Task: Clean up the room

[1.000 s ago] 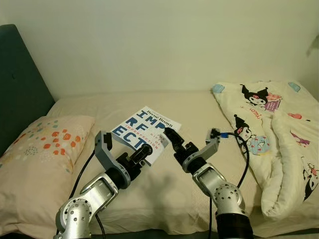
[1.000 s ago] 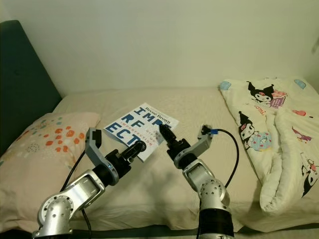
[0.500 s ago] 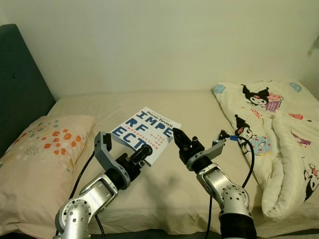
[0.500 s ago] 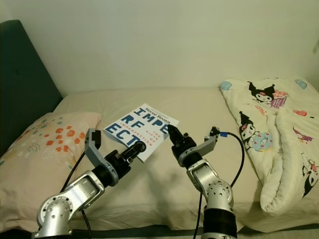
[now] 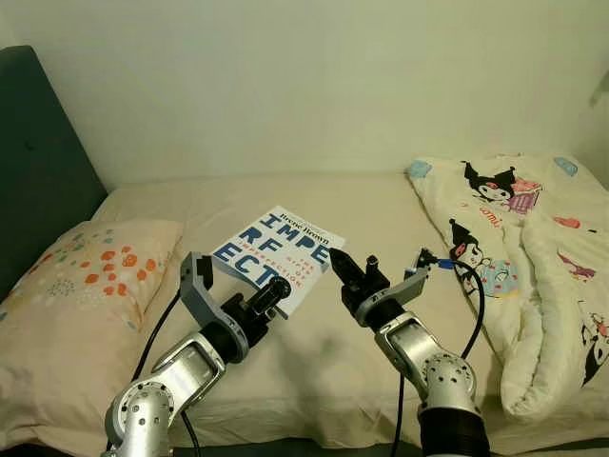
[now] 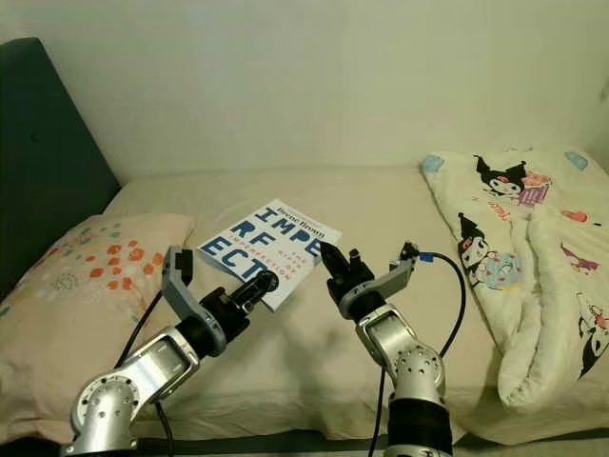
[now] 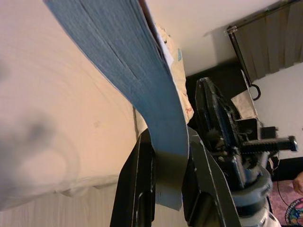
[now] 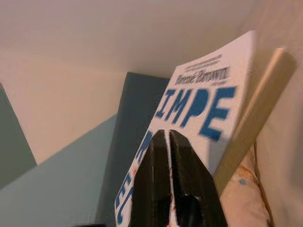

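Beige sheets cover the bed (image 5: 381,205), which fills the middle of the head views under a pale wall, with a dark headboard (image 5: 38,162) at the left edge, a dotted pillow (image 5: 81,286) in the lower left and a cartoon-print quilt (image 5: 519,257) bunched along the right side. At the centre of the frame a white book (image 5: 281,249) with large blue lettering lies tilted off the mattress, its long axis running from lower left to upper right. The left pincer (image 5: 276,290) is pinching the book's lower corner: the left wrist view shows the blue page block wedged between both black fingers (image 7: 137,189). The right pincer (image 5: 344,268) sits just beside the book's right-hand edge, near centre, its tip aimed up and left toward the cover; in the right wrist view its fingers (image 8: 158,189) are pressed together with the cover looming directly beyond them. The book lies up-left of the right pincer and immediately ahead of the left one, so the left arm is the nearer and already has it. Judging from this, the lift depends on that single corner grip; a heavy book held so far from its middle may sag or slip, and the right pincer seems placed to steady the free edge.
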Tool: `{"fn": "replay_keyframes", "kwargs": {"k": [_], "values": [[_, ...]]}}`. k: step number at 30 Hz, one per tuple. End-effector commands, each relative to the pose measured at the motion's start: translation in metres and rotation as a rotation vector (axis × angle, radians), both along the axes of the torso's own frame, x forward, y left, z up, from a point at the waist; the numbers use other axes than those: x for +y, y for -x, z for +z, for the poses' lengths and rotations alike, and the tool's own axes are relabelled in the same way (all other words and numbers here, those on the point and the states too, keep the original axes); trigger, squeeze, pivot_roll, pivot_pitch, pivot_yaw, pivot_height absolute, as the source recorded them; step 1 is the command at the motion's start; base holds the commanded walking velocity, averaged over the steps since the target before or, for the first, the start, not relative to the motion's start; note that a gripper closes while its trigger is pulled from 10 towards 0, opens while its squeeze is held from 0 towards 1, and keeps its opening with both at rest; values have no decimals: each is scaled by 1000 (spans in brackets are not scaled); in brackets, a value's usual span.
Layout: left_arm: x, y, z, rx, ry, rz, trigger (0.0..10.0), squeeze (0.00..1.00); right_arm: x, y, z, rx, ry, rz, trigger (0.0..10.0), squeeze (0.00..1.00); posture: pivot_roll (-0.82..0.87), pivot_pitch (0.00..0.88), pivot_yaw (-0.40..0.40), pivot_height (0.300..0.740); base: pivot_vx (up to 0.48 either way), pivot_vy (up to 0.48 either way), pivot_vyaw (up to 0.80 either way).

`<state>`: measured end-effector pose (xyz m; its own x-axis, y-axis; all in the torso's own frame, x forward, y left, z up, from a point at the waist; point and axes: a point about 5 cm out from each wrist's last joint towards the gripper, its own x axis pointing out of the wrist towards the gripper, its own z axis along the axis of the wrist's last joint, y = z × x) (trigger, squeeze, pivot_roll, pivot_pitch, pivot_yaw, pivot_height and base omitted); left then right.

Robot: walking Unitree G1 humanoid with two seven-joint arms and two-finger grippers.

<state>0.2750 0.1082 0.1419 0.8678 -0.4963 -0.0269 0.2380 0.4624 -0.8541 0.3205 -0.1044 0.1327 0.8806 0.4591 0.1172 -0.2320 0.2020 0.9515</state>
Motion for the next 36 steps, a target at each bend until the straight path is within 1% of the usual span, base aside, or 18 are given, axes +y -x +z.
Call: {"fn": "replay_keyframes", "kwargs": {"k": [1, 3, 4, 5, 6, 8, 11, 15, 18, 19, 20, 21, 25, 27, 28, 31, 33, 36], "values": [[-10, 1, 10, -15, 174, 38, 10000, 0, 18, 2, 5, -16, -20, 23, 10000, 1000, -36, 102, 40, 740, 0, 0, 0], [-9, -1, 17, -19, 229, 51, 10000, 0, 14, 4, 0, 12, -46, 7, 10000, 1000, -37, 103, 41, 740, 0, 0, 0], [-9, -1, 17, -19, 229, 51, 10000, 0, 14, 4, 0, 12, -46, 7, 10000, 1000, -37, 103, 41, 740, 0, 0, 0], [-8, -2, 19, -24, 235, 51, 10000, 0, 12, 5, -1, 15, -67, 1, 10000, 1000, -37, 103, 41, 740, 0, 0, 0], [-8, -3, 20, -29, 231, 48, 10000, 0, 8, 8, 3, -12, -102, 8, 10000, 1000, -37, 103, 41, 740, 0, 0, 0], [-8, -3, 19, -27, 226, 42, 10000, 0, 9, 11, 7, -37, -120, 26, 10000, 1000, -36, 101, 52, 740, 0, 0, 0], [-8, -3, 19, -24, 232, 35, 10000, 0, 10, 13, 7, -37, -125, 35, 10000, 1000, -36, 101, 52, 740, 0, 0, 0], [-11, -1, 20, -31, 250, 7, 10000, 0, 8, 13, 1, 0, -143, 21, 10000, 1000, -36, 101, 52, 740, 0, 0, 0], [-13, 1, 19, -28, 228, -27, 10000, 0, 9, 10, -1, 37, -192, 14, 10000, 1000, -35, 98, 57, 740, 0, 0, 0], [-14, 2, 18, -22, 218, -39, 10000, 0, 10, 8, 0, 38, -194, 18, 10000, 192, -33, 98, 58, 740, 0, 0, 0], [-14, 2, 18, -22, 218, -39, 10000, 0, 10, 8, 0, 38, -194, 18, 10000, 192, -33, 98, 58, 740, 0, 0, 0], [-14, 4, 16, -16, 217, -49, 10000, 0, 11, 6, 1, 45, -195, 20, 10000, 0, -33, 98, 58, 740, 0, 0, 0], [-16, 7, 17, -14, 245, -77, 10000, 0, 13, 3, 0, 69, -195, 18, 10000, 0, -33, 98, 58, 740, 0, 0, 0], [-19, 11, 18, -14, 250, -123, 10000, 0, 18, -3, 1, 89, -219, 39, 10000, 0, -22, 91, 54, 740, 0, 0, 0], [-19, 12, 16, -8, 232, -124, 10000, 0, 23, -3, 3, 82, -200, 75, 10000, 0, -23, 88, 53, 740, 0, 0, 0], [-19, 12, 14, 0, 222, -120, 10000, 0, 28, -2, 3, 82, -167, 105, 10000, 0, -23, 88, 53, 740, 0, 0, 0], [-20, 11, 12, 10, 217, -118, 10000, 0, 36, 0, 0, 89, -108, 158, 10000, 0, -23, 88, 53, 740, 0, 0, 0], [-20, 11, 12, 10, 214, -118, 10000, 0, 37, 2, 0, 90, -108, 167, 10000, 0, -25, 84, 53, 740, 0, 0, 0]]}}
